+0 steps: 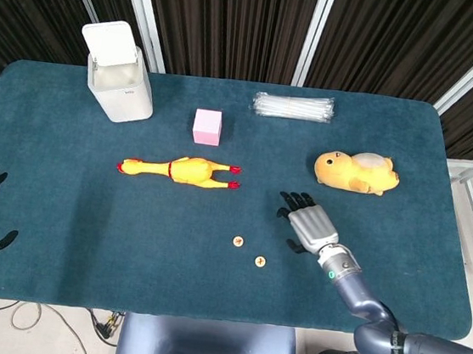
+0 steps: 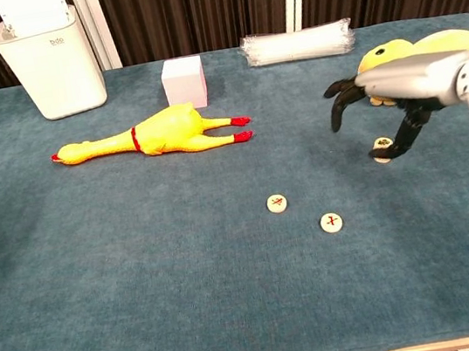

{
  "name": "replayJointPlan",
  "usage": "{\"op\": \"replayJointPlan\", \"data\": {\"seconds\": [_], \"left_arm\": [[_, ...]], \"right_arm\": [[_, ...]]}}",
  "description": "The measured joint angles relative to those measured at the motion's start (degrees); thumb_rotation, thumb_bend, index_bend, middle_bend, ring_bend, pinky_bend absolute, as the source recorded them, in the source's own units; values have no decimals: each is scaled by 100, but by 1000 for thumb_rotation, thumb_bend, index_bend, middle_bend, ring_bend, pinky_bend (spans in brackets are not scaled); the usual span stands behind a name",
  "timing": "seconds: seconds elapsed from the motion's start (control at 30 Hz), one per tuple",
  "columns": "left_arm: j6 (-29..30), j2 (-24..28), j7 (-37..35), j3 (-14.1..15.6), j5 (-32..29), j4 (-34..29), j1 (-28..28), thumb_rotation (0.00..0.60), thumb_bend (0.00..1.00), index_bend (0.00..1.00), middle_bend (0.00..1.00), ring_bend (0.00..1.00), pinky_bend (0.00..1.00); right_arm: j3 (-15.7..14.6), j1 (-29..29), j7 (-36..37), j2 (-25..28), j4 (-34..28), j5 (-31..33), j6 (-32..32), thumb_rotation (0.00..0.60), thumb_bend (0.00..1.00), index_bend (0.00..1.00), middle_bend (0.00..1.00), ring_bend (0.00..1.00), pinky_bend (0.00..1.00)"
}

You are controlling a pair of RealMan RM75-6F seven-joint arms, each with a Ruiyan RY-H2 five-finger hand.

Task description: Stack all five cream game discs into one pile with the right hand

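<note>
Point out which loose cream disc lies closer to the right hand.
The loose disc nearer the table's front edge lies closer to the right hand; the other disc lies further left.

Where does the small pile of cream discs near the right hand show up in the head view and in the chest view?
Head view: not visible; the right hand covers that spot.
Chest view: the disc pile sits right of centre, just under the right hand.
Shared landmark: the yellow plush toy lies just behind the hand in both.

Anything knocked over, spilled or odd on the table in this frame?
Nothing stands out. The rubber chicken and plush toy lie on their sides, undamaged. Two cream discs lie flat apart from the small pile, by the right hand.
</note>
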Motion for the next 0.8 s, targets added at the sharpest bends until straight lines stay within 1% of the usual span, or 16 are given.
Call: {"op": "replayJointPlan", "data": {"seconds": [0.23, 0.43, 0.63, 0.8], "left_arm": [[-21, 12, -51, -12, -30, 18, -5, 600, 169, 44, 0, 0, 61], [-39, 19, -87, -14, -35, 29, -12, 600, 169, 44, 0, 0, 61], [-31, 32, -123, -20, -40, 29, -8, 600, 169, 44, 0, 0, 60], [-42, 34, -129, -19, -40, 38, -13, 600, 169, 44, 0, 0, 60]], "right_arm": [[26, 152, -511, -497, -220, 187, 242, 600, 410, 307, 0, 0, 87], [88, 327, -879, -874, -285, 316, 386, 600, 410, 307, 0, 0, 87], [129, 479, -1110, -1212, -52, 530, 410, 600, 409, 307, 0, 0, 86], [144, 563, -1147, -1389, 187, 630, 359, 600, 410, 307, 0, 0, 87]]}}
